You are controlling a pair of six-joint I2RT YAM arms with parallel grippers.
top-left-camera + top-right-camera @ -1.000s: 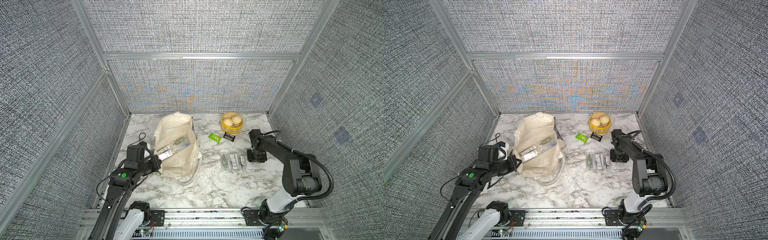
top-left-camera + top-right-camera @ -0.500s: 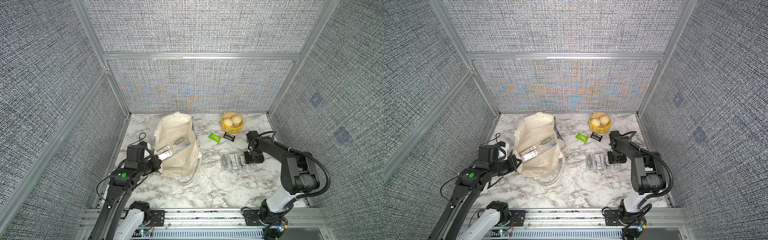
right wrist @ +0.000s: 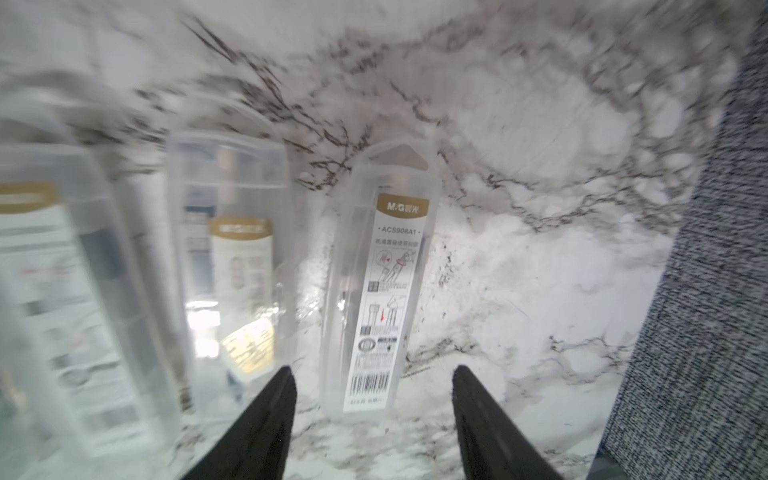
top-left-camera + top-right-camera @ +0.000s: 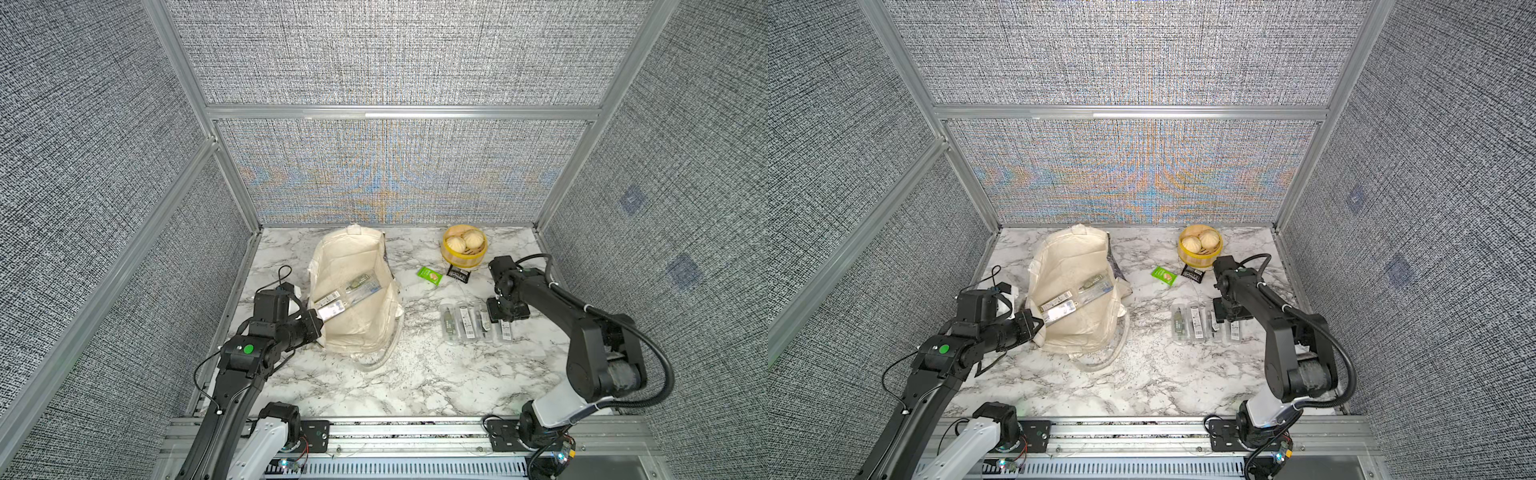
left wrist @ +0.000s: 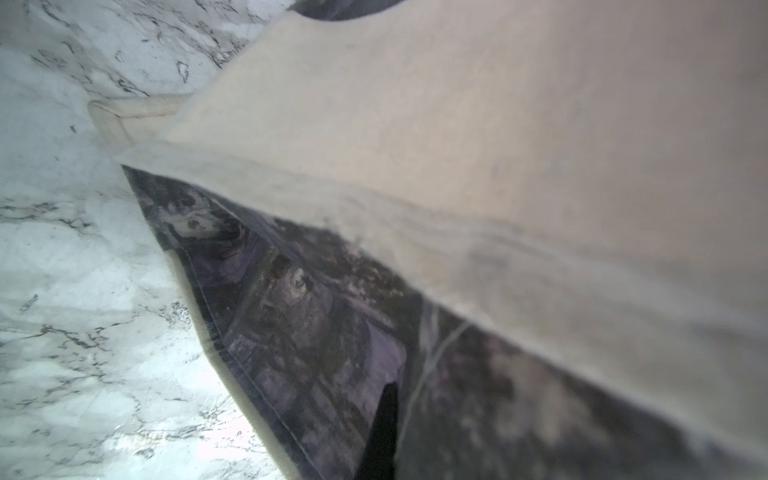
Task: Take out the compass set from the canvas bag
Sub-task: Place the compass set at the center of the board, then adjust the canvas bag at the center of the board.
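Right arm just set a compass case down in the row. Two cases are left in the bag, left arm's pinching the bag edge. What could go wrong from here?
1. The right gripper is open, its fingers either side of the nearest compass case. Lifting away crooked could nudge it into the row.
2. The canvas bag is floppy, and only the left gripper, shut on its edge, holds the mouth open. A slip could fold cloth over the two cases inside.

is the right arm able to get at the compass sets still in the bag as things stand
Probably yes: the canvas bag lies open, the compass sets inside are uncovered, the right gripper is open and empty, though it sits across the table.
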